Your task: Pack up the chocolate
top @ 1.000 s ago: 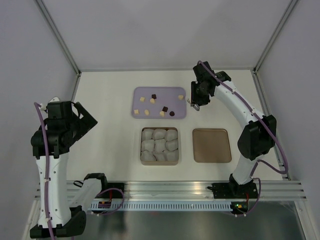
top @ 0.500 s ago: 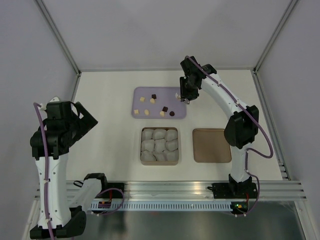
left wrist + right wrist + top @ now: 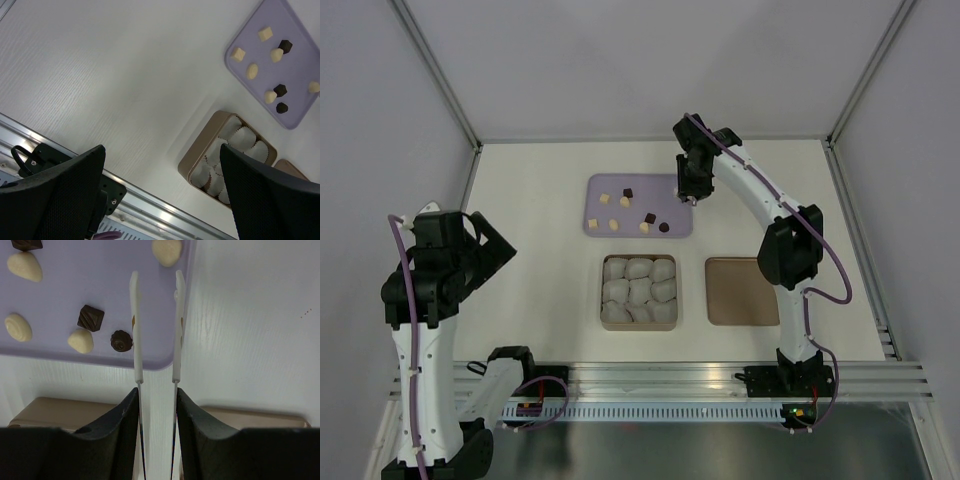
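A white desk [image 3: 540, 200] carries everything. The left arm [image 3: 420, 300] stands back at the desk's 9 o'clock side. Its left gripper [image 3: 161, 147] is spread wide and empty, well apart from the work. The right arm [image 3: 760, 195] reaches in from 3 o'clock.

A flat lavender rectangular tray [image 3: 660, 195] lies toward the far side. At its 6 o'clock sits a tan square box [image 3: 638, 327] filled with white crinkled paper cups [image 3: 639, 290], none of them holding a piece. A flat brown square lid [image 3: 743, 291] rests at the box's 3 o'clock.

The chocolate [image 3: 644, 227], small pale tan and dark brown pieces, is scattered on the tray and not yet packed.

The right gripper [image 3: 156, 274] hangs over the tray's 3 o'clock edge. Its thin white fingers are set to a narrow gap with bare tray showing between them, so it holds nothing. In the wrist view a pale rounded piece [image 3: 167, 251] lies just beyond the fingertips at 12 o'clock, nearly in line with the gap. The frame edge cuts it off, so its long axis cannot be told. The right arm is far the nearer, and a short advance toward 12 o'clock would likely bracket this piece.
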Action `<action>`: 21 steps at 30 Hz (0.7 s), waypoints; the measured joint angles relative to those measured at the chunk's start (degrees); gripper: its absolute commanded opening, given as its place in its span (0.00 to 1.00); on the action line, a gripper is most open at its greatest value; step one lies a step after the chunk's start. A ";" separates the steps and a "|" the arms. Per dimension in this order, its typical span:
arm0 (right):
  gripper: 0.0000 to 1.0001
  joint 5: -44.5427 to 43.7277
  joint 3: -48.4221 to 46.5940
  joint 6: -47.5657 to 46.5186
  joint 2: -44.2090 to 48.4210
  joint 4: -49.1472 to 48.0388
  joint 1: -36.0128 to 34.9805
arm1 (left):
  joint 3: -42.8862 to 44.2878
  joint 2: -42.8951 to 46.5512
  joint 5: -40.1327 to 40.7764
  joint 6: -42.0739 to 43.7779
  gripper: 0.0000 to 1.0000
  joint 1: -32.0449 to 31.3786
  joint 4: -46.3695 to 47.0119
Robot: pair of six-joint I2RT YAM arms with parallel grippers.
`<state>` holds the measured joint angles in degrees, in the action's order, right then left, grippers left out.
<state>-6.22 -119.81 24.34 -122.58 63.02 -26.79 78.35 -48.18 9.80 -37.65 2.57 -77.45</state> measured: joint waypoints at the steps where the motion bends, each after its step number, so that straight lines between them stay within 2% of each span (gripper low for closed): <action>1: 0.40 -0.11 0.00 0.02 -0.07 -0.02 -0.02 | 0.00 0.04 0.00 -0.04 1.00 0.00 -0.15; 21: 0.42 -0.37 -1.27 0.70 -4.98 -0.52 -0.11 | -1.95 0.31 -1.03 -0.50 0.99 0.00 0.00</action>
<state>-6.59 -121.08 25.04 -127.57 62.50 -26.89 76.40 -47.88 8.78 -38.15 2.57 -77.45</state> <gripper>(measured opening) 0.416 0.993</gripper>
